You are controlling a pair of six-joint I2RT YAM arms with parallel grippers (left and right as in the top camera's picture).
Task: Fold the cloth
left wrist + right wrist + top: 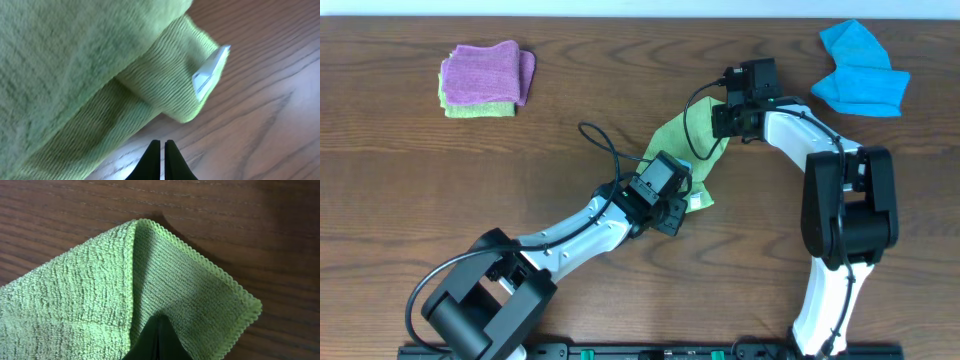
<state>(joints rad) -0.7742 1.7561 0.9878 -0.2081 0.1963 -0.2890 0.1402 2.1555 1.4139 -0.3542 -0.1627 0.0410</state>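
The left pincer (161, 149) is held closed on nothing — the cloth (75, 75) is laid just ahead of its tips, tag (209, 72) ahead-right. The right pincer (158, 330) is closed, tips over the cloth's folded corner.

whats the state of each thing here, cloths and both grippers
lime-green cloth: partly folded, bunched between the arms, white tag showing
left gripper: shut, empty, just off the cloth
right gripper: shut, tips over the cloth's folded edge, grip unclear
blue cloth: crumpled, untouched
purple cloth: folded, stacked on a second green cloth
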